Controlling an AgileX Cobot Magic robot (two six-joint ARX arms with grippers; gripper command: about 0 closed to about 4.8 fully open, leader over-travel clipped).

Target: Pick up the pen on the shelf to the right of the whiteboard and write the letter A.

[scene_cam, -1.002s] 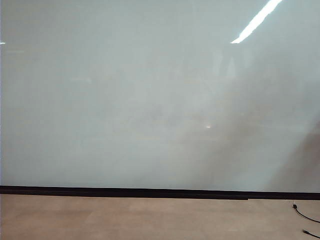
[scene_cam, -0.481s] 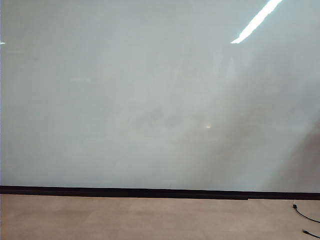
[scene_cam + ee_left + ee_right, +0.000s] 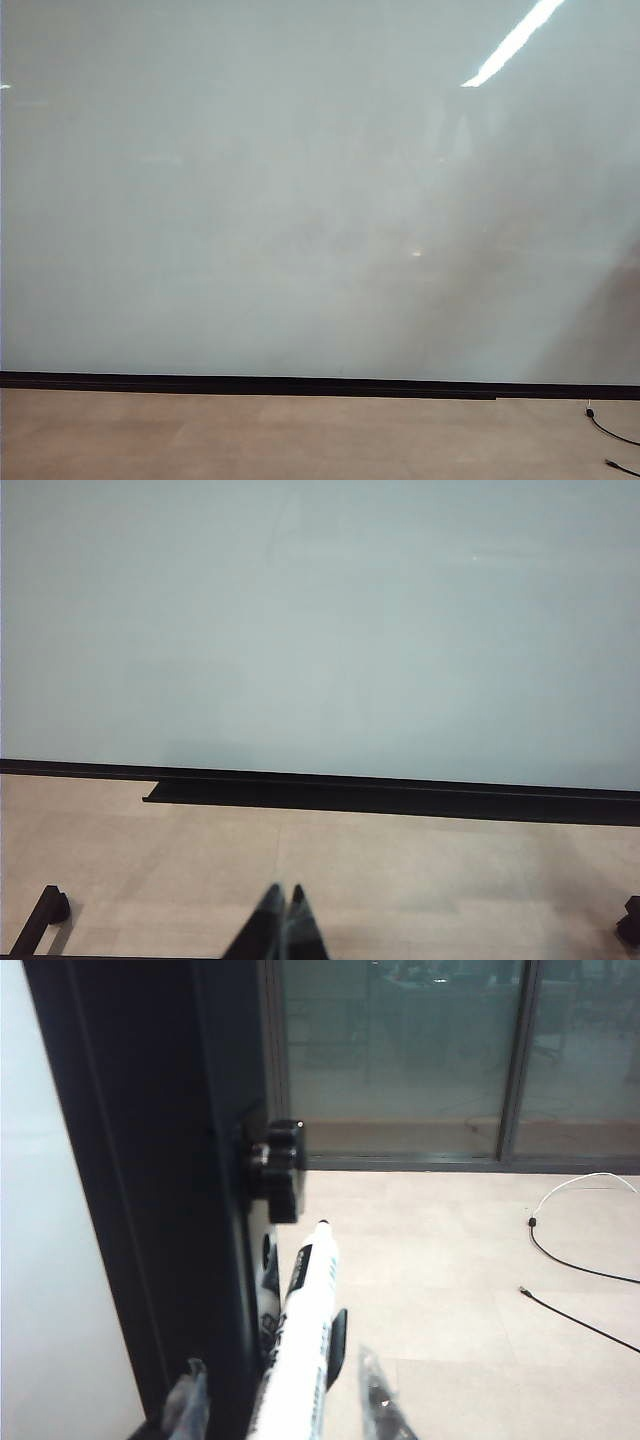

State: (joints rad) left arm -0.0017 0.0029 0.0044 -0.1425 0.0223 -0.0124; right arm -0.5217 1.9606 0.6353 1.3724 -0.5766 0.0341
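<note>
The exterior view matches the two earlier pictures: the whiteboard point(image 3: 300, 200) fills nearly all of it, glossy and pale grey-white, with its thin black bottom edge above a tan floor point(image 3: 250, 440) and a bright streak of reflected light near the upper right, and neither arm nor any writing shows there; a black cable point(image 3: 610, 430) lies at the lower right corner as it did a second ago. In the right wrist view the pen point(image 3: 300, 1345) stands as a slim white marker with a black band and black print, its long axis running away from the camera and its fine black tip at the far end, pointing toward the floor and the glass wall point(image 3: 400, 1050) beyond. It lies just beside a black upright frame point(image 3: 150, 1190) that carries a black knob point(image 3: 275, 1165), with a black clip-like piece against its side. The right gripper point(image 3: 285, 1410) sits at the near end of the pen, one translucent finger on each side of the white barrel; the fingers stand part-way apart, and it cannot be told whether they press on the pen or only flank it. The whiteboard's pale face shows at that frame's far side. In the left wrist view the left gripper point(image 3: 283, 925) hangs above the tan floor, well short of the whiteboard point(image 3: 320, 620) and its black tray point(image 3: 390, 798), its two dark fingertips drawn together with nothing between them
</note>
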